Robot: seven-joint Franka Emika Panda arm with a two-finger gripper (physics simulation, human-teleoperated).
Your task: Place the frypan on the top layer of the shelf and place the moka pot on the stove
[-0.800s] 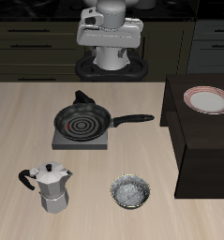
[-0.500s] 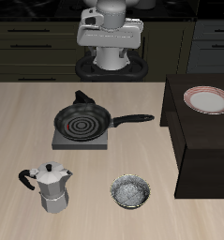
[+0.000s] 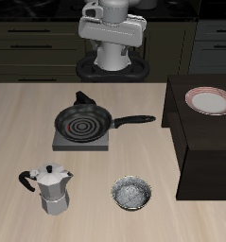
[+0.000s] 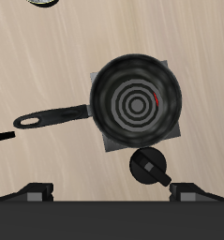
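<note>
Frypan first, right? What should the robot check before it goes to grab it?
1. Frypan easy to find: ok, it sits on the stove.
2. Handle free to grab: ok, nothing touches it.
3. Shelf top has room: not ok yet, a plate takes up part of it.
4. Moka pot out of the way: ok, it stands apart, nearer the table's front edge.
5. Bowl out of the way: ok.
6. Gripper open: ok, the fingertips are wide apart.

Wooden table (image 3: 29, 123), bearing stove (image 3: 81, 141), moka pot (image 3: 51, 187), bowl (image 3: 131, 194), shelf (image 3: 201, 142)
</note>
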